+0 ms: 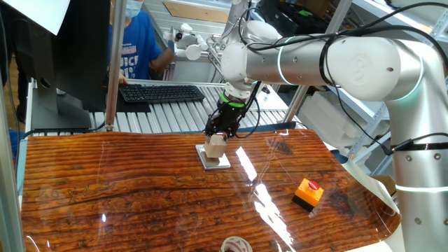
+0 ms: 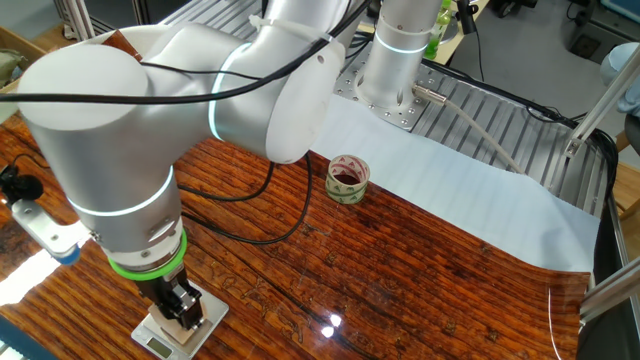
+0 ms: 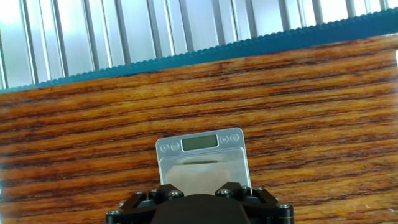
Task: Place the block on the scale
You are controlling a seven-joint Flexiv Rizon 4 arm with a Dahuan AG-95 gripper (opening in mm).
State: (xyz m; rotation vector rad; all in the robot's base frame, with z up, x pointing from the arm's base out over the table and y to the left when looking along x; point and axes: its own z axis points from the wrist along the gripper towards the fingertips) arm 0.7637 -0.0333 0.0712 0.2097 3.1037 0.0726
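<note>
The light-tan wooden block (image 1: pixel 215 145) sits between the fingers of my gripper (image 1: pixel 218 137), which is shut on it. It hangs slightly tilted, right over the silver-grey scale (image 1: pixel 214 161), at or just above the plate; I cannot tell if they touch. In the other fixed view the gripper (image 2: pixel 183 310) stands over the scale (image 2: pixel 165 338) and hides part of the block. In the hand view the scale (image 3: pixel 233 162), with its display at the far end, lies straight below the gripper (image 3: pixel 198 191). The block shows there as a tan patch (image 3: pixel 196 176) over the plate.
An orange box with a red button (image 1: pixel 309 192) lies on the table to the right of the scale. A roll of tape (image 2: pixel 347 180) stands near the arm's base. A keyboard (image 1: pixel 161 92) and a person are behind the table. A teal edge (image 3: pixel 249 45) borders the table.
</note>
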